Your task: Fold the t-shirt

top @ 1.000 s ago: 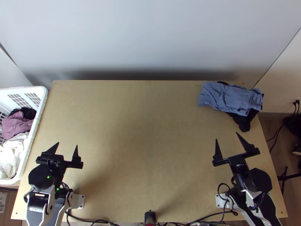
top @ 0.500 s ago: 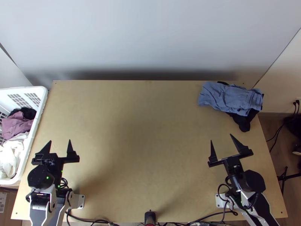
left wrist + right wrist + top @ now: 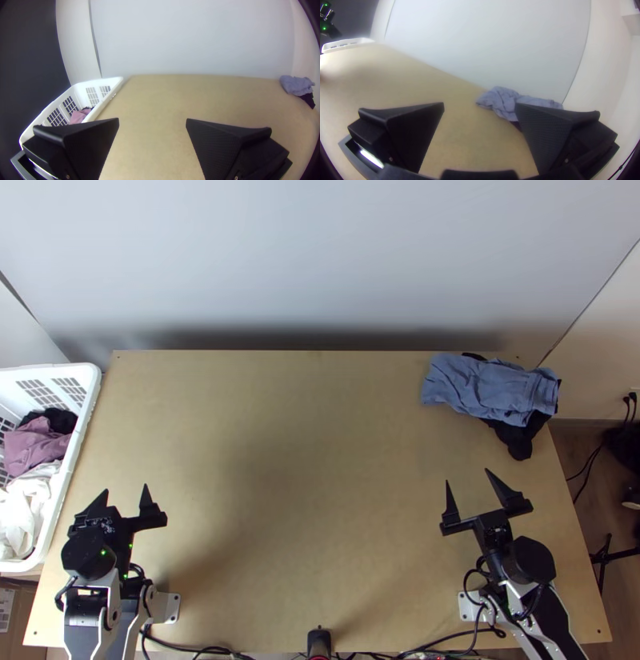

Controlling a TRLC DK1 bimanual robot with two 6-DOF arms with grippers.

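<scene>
A bare light wooden counter (image 3: pixel 304 460) stretches up to a pale grey-white wall (image 3: pixel 320 260). Dark brown floor (image 3: pixel 570 448) shows past its right edge, with thin black cables (image 3: pixel 593 456). By the left edge stands a white slatted plastic basket (image 3: pixel 90 390) holding purple cloth (image 3: pixel 34 446), white cloth (image 3: pixel 22 508) and some black fabric (image 3: pixel 58 418).

In the counter's far right corner, a blue-grey fabric garment (image 3: pixel 488 390) lies bunched and wrinkled over a black cloth (image 3: pixel 518 440); I cannot tell whether it is the t-shirt.

Over the near side are 2 claws, the left claw (image 3: pixel 126 488) and right claw (image 3: pixel 467 476), each with its 2 fingers wide apart, holding nothing.
</scene>
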